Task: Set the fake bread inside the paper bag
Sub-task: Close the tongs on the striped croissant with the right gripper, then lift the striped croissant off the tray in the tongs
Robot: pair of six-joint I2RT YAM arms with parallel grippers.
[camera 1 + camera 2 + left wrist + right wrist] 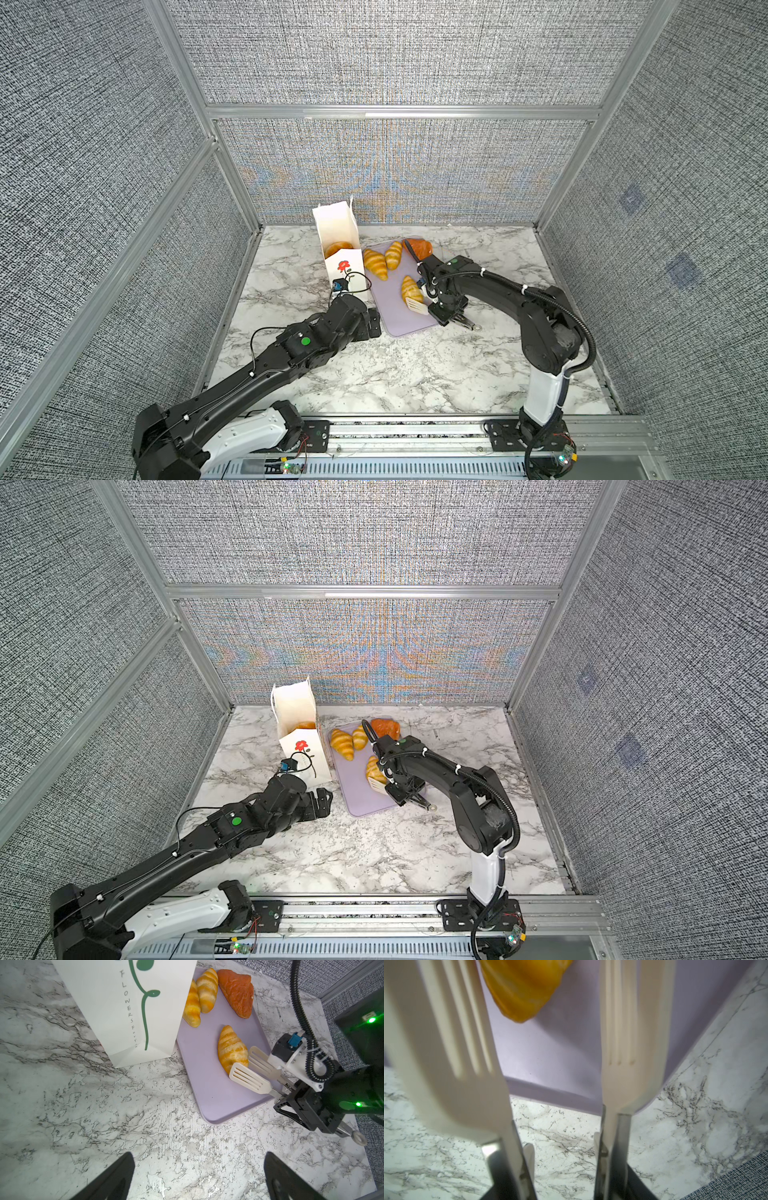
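While the right claw (288,1095) clenches the tongs (249,1079), a croissant (231,1047) lies on the tray (218,1103), tip between their parted blades. It looks light, glossy and probably slippery, so pinch its thick middle. The left claw (199,1178) hangs released near the paper bag (104,1001).

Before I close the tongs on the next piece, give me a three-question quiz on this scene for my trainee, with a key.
1. How many pieces of fake bread lie on the lilac tray?
2. True or false: the tongs are clamped on the croissant nearest them.
3. What does the right gripper hold? A) a croissant B) the tongs C) nothing

Key
1. Four: three striped croissants and one orange-brown piece.
2. False: the blades stand apart by its end.
3. B
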